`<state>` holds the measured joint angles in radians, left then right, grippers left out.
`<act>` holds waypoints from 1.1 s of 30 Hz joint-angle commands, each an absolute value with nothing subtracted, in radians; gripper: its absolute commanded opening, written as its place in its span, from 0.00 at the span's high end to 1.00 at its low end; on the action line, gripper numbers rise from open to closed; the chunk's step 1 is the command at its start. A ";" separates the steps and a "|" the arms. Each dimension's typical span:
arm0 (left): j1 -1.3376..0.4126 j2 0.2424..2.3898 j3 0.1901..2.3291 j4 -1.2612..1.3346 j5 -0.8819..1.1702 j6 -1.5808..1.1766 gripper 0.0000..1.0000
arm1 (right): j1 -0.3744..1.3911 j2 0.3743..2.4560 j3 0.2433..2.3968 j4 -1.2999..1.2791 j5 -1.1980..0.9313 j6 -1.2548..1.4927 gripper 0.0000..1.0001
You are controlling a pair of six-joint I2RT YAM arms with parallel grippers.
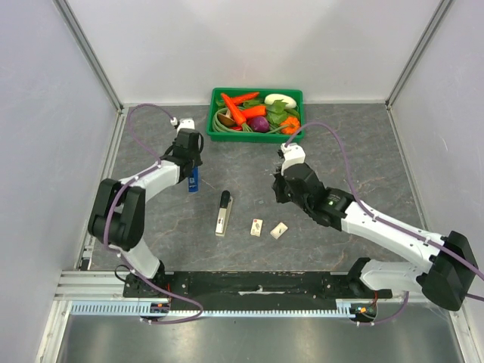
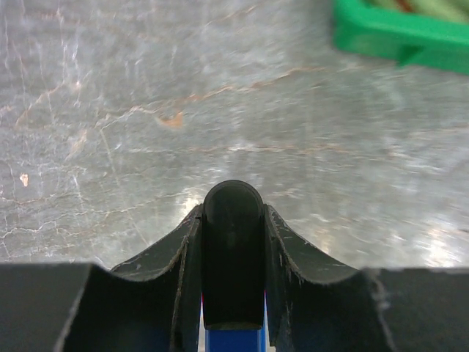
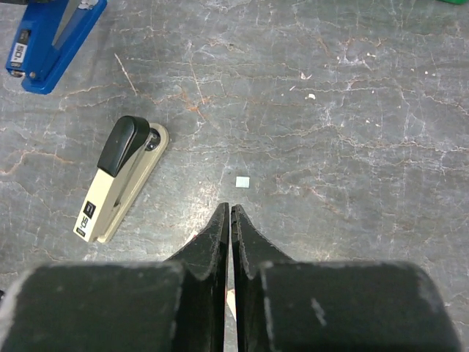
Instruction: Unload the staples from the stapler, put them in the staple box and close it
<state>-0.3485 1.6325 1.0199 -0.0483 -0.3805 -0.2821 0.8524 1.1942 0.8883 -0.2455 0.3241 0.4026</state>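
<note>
Midway across the grey desk [image 1: 181, 234] lies the long cream-white stapler with black top [image 3: 119, 180]; behind, a green plastic bin [image 1: 214, 125] holds toy vegetables [image 1: 257, 112]. Left pincer [image 2: 233, 220] clamps a blue-and-black stapler [image 3: 44, 70]; right pincer [image 3: 230, 213] sits nearly pinched together.
</note>
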 commanded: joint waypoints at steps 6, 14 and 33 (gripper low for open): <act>-0.275 1.735 1.078 0.101 -0.299 -0.206 0.98 | 0.850 1.106 0.833 -0.212 0.284 0.422 0.88; -0.273 1.801 1.175 0.006 -0.311 -0.141 0.79 | 0.850 1.091 0.821 -0.209 0.249 0.423 0.81; -0.272 1.815 1.262 -0.107 -0.269 -0.113 0.48 | 0.850 1.037 0.828 -0.253 0.262 0.423 0.44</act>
<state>-0.2760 1.8683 1.2198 -0.1040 -0.3023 -0.1387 0.8524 1.0561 0.8246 -0.2584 0.2596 0.4213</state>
